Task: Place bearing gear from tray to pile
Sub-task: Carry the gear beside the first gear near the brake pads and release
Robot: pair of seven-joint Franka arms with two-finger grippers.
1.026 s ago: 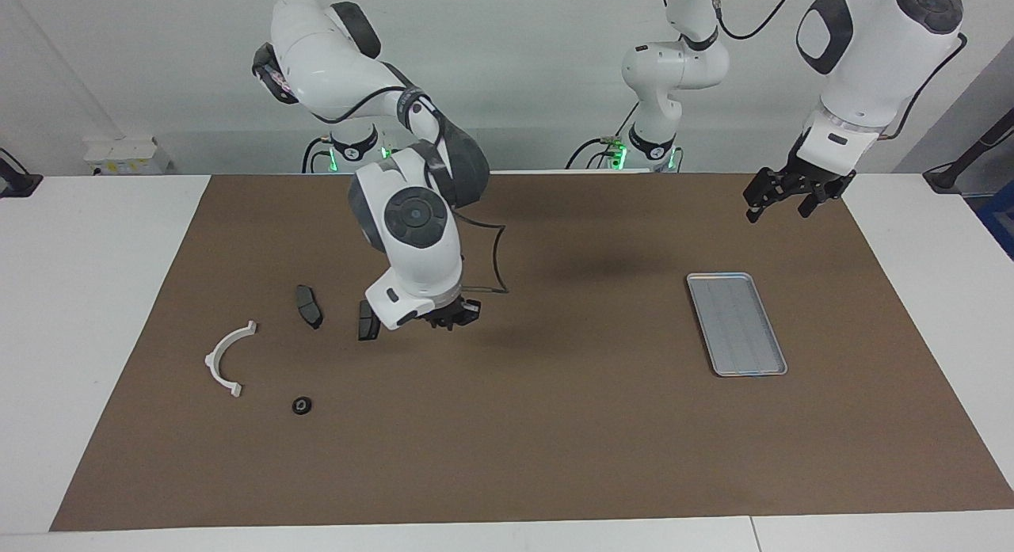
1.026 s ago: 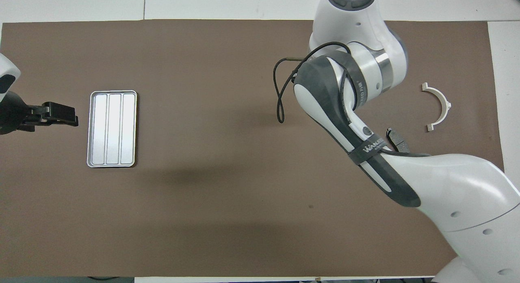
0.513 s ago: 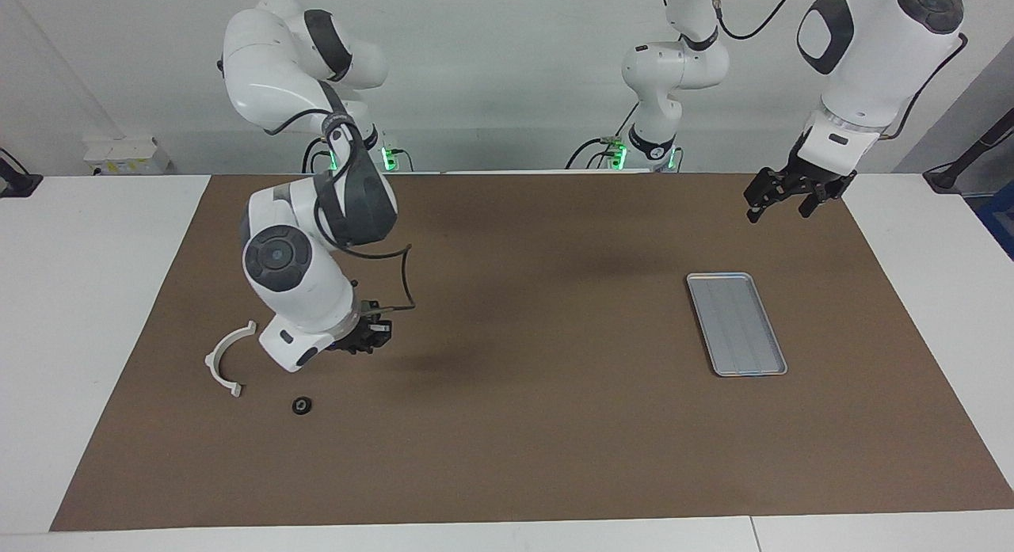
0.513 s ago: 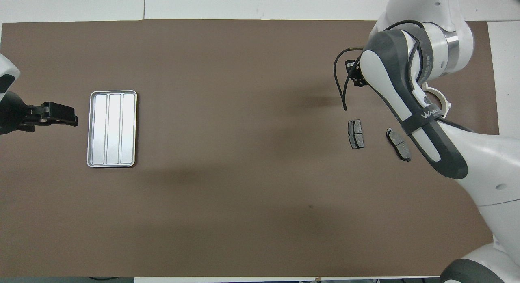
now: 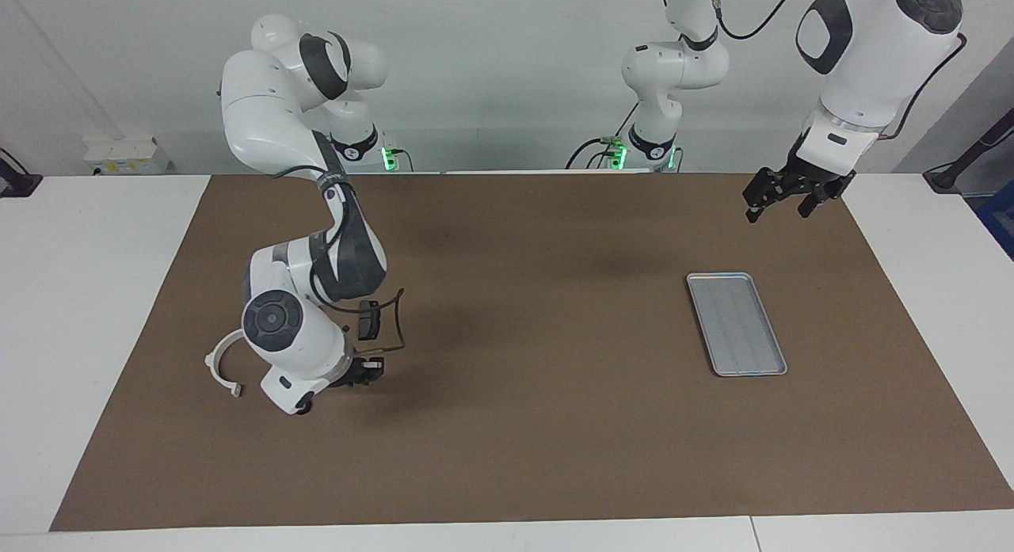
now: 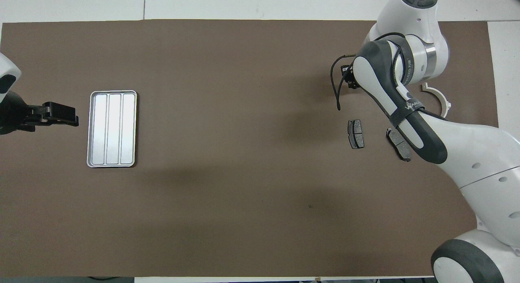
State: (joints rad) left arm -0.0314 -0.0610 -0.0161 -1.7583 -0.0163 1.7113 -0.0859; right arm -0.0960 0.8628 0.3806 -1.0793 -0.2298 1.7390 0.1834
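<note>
The gear, a flat round ring with no long axis or heading, is now hidden under the right arm's wrist, which has swung across from the pads [image 6: 356, 133]. A moment ago it lay on the desk beside the bracket [image 5: 221, 364], so with the tray [image 5: 737, 323] bare, placement looks unfinished. The right pincer [image 5: 369, 371] hangs low near the bracket, and its gap cannot be told. The left pincer [image 5: 780, 205] waits wide over the desk's left-arm end.
</note>
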